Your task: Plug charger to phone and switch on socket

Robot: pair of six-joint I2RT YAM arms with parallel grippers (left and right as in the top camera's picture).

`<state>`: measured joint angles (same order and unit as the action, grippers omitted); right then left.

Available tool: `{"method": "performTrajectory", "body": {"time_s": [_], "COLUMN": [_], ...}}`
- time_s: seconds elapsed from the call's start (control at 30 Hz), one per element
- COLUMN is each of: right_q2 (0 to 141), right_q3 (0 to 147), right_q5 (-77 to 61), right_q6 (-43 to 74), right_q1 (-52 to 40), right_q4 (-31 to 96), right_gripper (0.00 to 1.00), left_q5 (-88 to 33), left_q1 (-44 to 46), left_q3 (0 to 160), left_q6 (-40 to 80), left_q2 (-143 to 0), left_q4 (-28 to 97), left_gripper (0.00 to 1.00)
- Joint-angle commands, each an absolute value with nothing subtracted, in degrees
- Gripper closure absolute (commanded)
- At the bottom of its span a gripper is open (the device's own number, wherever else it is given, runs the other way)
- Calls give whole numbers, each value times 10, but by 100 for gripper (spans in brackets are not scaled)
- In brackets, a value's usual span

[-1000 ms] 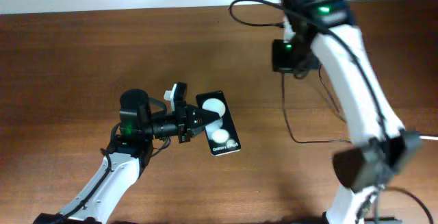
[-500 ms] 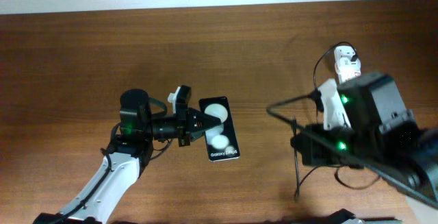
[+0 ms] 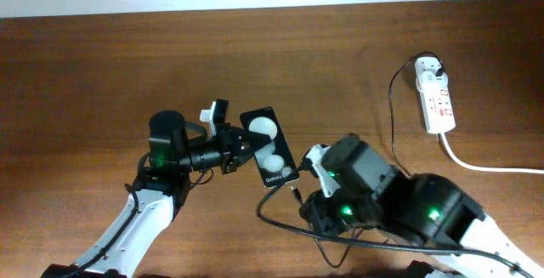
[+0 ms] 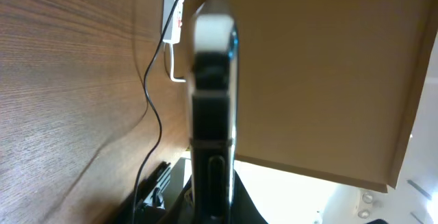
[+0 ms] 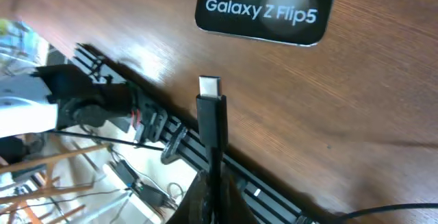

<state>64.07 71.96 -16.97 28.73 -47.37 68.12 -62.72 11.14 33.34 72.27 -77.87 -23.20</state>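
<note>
My left gripper point(image 3: 240, 148) is shut on the phone point(image 3: 271, 148), a black slab with two white round patches, and holds it above the table. In the left wrist view the phone point(image 4: 212, 107) shows edge-on between the fingers. My right gripper point(image 3: 303, 196) is shut on the charger's black cable just behind its plug point(image 5: 209, 87). The plug tip points at the phone's lettered end point(image 5: 263, 8), a short gap away. The white socket point(image 3: 435, 101) lies at the far right with the white adapter head point(image 3: 427, 70) plugged into it.
The thin black cable point(image 3: 393, 121) runs from the adapter down the table toward my right arm. The socket's thick white cord point(image 3: 484, 166) trails off to the right edge. The socket also shows far off in the left wrist view point(image 4: 175, 5).
My right arm swung from the far right down to the front centre, bringing the plug close to the phone's lettered end. The left gripper shifted and tilted the phone slightly.
</note>
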Motion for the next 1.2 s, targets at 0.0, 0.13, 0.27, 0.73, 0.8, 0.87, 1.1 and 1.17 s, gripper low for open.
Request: {"method": "performTrajectory", "body": {"time_s": [0.0,0.13,0.27,0.73,0.8,0.87,1.1,1.17], "right_q2": [667,673,673,709,709,709,709,709], "right_q3": [714,714,714,714,714,714,714,714], "right_q5": [-147,-163,-173,-179,-208,-208,-208,-207], "right_q6": [290,297,297,387,387,396,395,395], "right_q1": [-490,-492,-492,-491,-491,-491,-491,-491], "right_q4": [677,682,684,679,679,679,653,653], "right_gripper": [96,96,96,96,96,96,96,96], "left_q5": [-644,-651,-649,-699,-696,-692,-697,-704], "left_q1": [112,112,112,112,112,112,112,112], "left_q3": [344,344,344,344,344,344,344,344], "left_q6": [728,728,802,737,759,790,801,801], "left_q2": [-777,-777,-777,-777,-777,-777,-777,-777], "left_q4": [-268,-295,-296,-300,-300,-300,-300,-300], "left_gripper": [100,100,100,100,100,100,100,100]}}
